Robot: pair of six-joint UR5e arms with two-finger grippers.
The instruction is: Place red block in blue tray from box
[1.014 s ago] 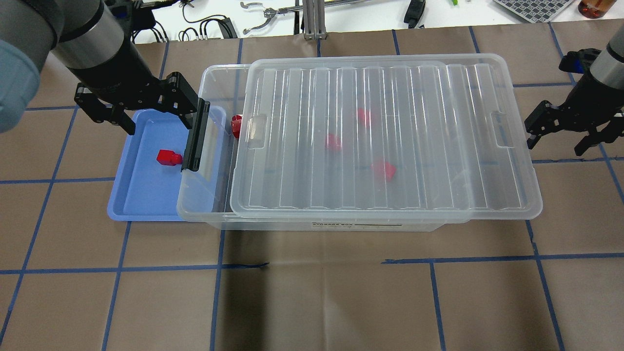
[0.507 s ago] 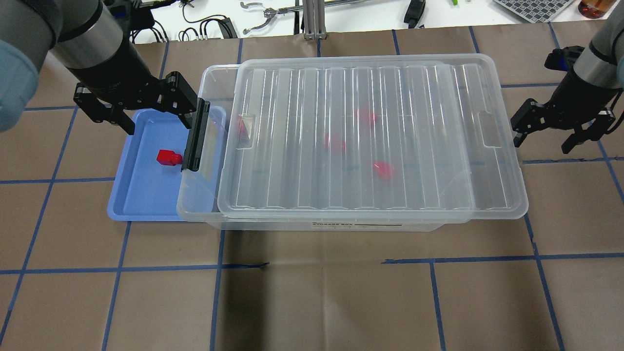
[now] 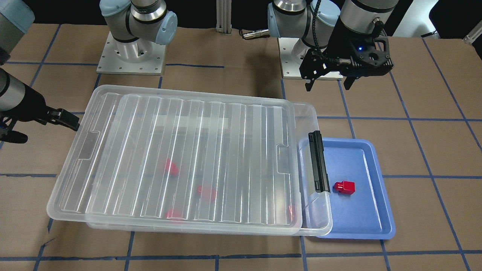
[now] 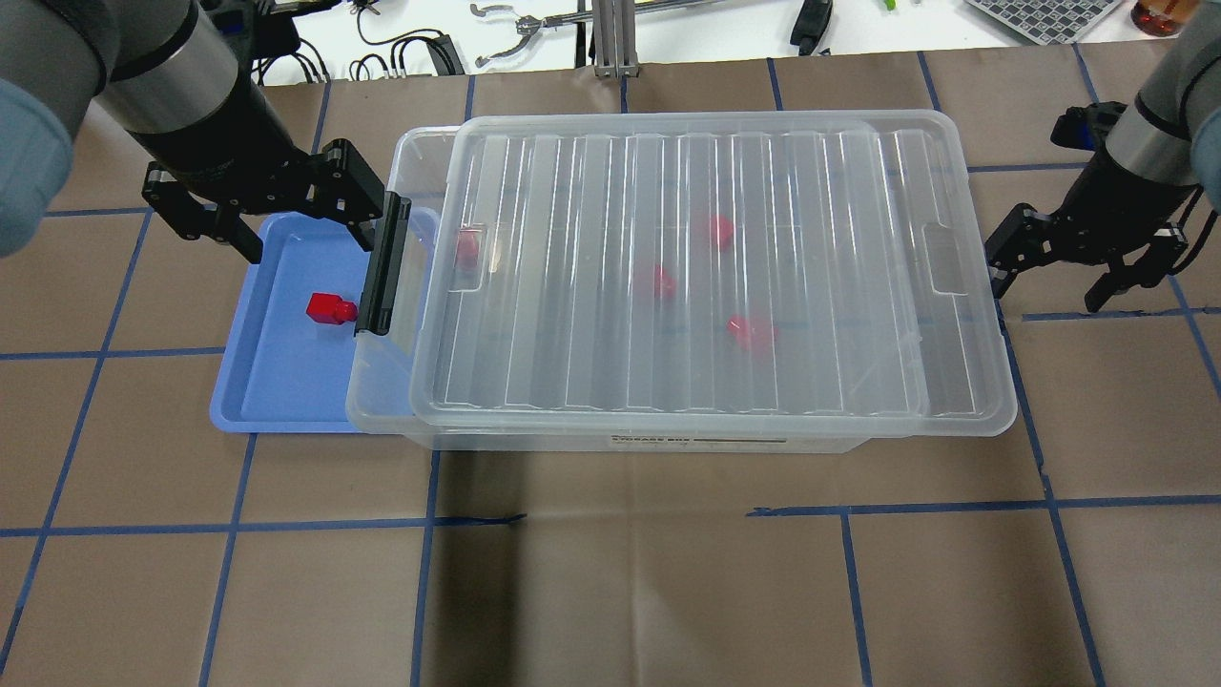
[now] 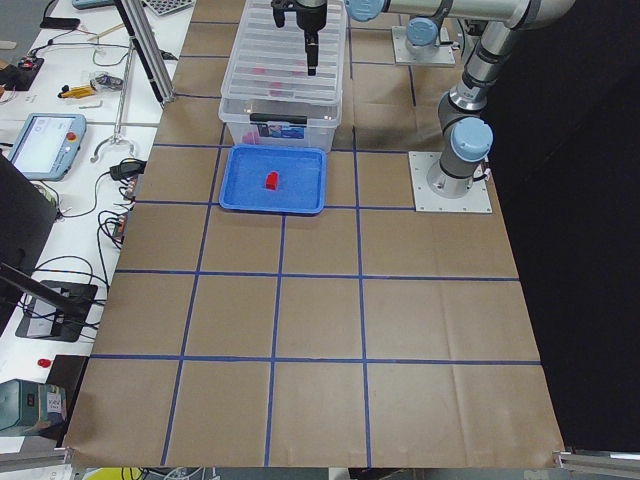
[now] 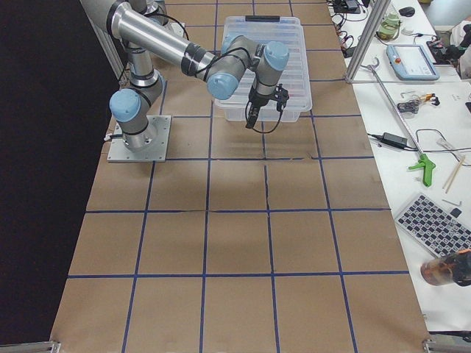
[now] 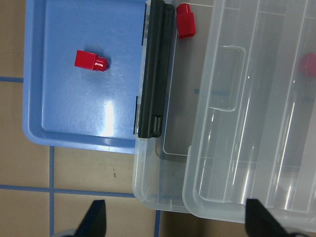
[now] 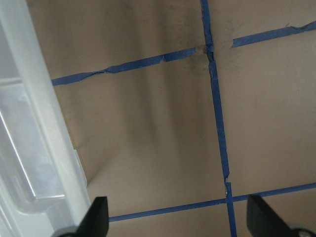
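One red block (image 4: 329,308) lies in the blue tray (image 4: 286,386), also seen in the front view as the red block (image 3: 344,187) and in the left wrist view (image 7: 90,60). The clear box (image 4: 382,401) overlaps the tray's right side, its black latch (image 4: 382,267) over the tray. Its ribbed lid (image 4: 706,382) covers nearly all of it. Several more red blocks show blurred under the lid; one (image 7: 185,19) sits by the latch. My left gripper (image 4: 310,239) hangs open above the tray's far end. My right gripper (image 4: 1045,291) is open, one finger at the lid's right edge.
Brown paper with blue tape lines covers the table (image 4: 610,572). A white bench (image 4: 668,24) with cables and tools runs along the far side. The robot's two bases (image 3: 130,56) stand behind the box in the front view.
The lid has slid left across the box, closing some of the gap at the latch end. My right gripper moved left along with it. The left gripper and the tray's block stayed put.
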